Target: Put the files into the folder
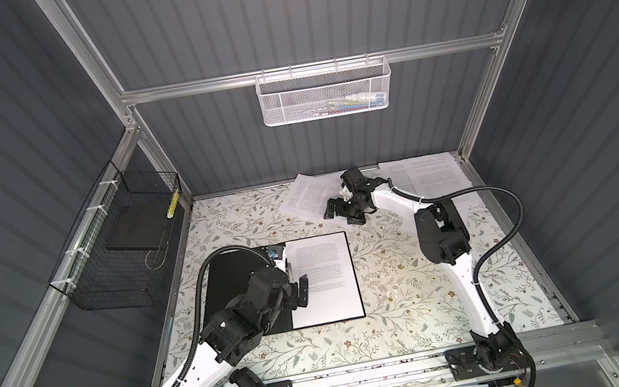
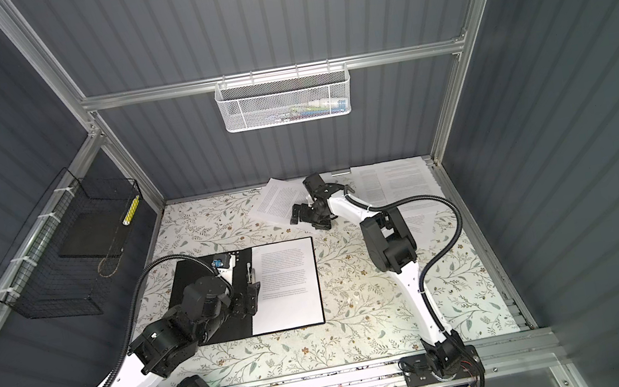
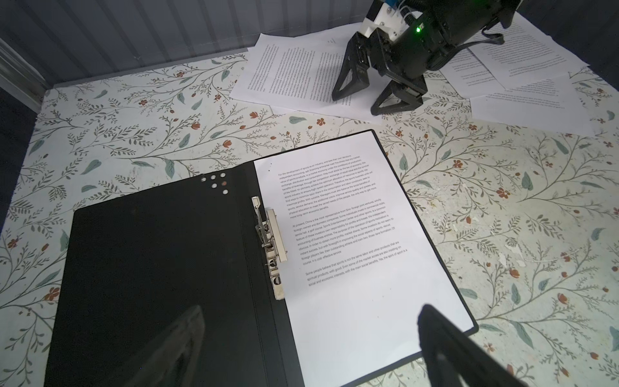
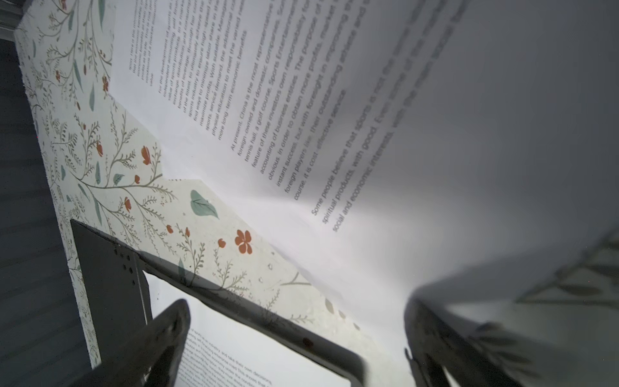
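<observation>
In both top views the folder (image 1: 228, 277) lies open near-left, one sheet (image 1: 326, 280) inside; the other files (image 1: 310, 194) lie along the far edge. Left wrist: the left gripper (image 3: 311, 338) gapes, empty, above the folder. Right wrist: the right gripper (image 4: 298, 338) gapes, empty, over files.

**Room far left, near edge, centre right**

The surface (image 1: 394, 286) lies bare far left, along the near edge, and between the folder (image 1: 229, 283) and the right arm (image 1: 468, 287). The left pincer (image 1: 300, 288), spread wide, hangs over the folder's spine by the raised metal clip (image 3: 269, 241). The right pincer (image 1: 343, 215), also spread, sits low at the loose files (image 1: 310, 194) far centre.
</observation>
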Motion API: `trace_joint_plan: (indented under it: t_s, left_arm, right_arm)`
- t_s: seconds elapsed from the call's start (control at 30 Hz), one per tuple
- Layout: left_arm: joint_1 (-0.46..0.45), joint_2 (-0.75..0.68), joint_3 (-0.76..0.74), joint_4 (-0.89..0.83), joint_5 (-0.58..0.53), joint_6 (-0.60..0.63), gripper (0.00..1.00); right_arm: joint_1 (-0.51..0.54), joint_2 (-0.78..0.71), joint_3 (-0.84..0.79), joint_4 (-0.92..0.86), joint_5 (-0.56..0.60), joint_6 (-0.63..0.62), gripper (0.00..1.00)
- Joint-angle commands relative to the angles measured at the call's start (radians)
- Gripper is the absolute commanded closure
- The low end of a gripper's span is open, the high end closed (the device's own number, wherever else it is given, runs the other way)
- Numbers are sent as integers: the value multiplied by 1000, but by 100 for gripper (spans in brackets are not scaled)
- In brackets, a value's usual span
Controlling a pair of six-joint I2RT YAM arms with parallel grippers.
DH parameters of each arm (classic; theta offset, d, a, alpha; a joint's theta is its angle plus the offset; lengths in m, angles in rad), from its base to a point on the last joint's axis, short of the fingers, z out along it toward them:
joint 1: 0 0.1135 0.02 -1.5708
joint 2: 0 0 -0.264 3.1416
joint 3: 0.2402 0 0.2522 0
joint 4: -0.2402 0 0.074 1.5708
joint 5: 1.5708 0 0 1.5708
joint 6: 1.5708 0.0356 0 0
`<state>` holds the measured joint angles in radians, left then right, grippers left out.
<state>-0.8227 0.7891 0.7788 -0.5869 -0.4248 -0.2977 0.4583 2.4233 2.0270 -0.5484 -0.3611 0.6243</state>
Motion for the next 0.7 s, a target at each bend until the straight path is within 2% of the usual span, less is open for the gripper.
trace_joint_plan:
  t_s: [0.0,0.2,0.37,0.67]
  left_arm:
    - [6,-19,27,-1,5,15,0]
    - [6,-21,29,-4,-5,15,0]
    - [6,-22,25,-1,-8,15,0]
    - [6,-19,27,-3,-6,11,0]
  right_arm:
    - [-4,13,5,-29,-44,30,1]
    - [-31,-34,-99,-18,-39,72,1]
    - [-62,-171,-339,89,-33,113,1]
    - [-97,-507,-859,303,12,187,1]
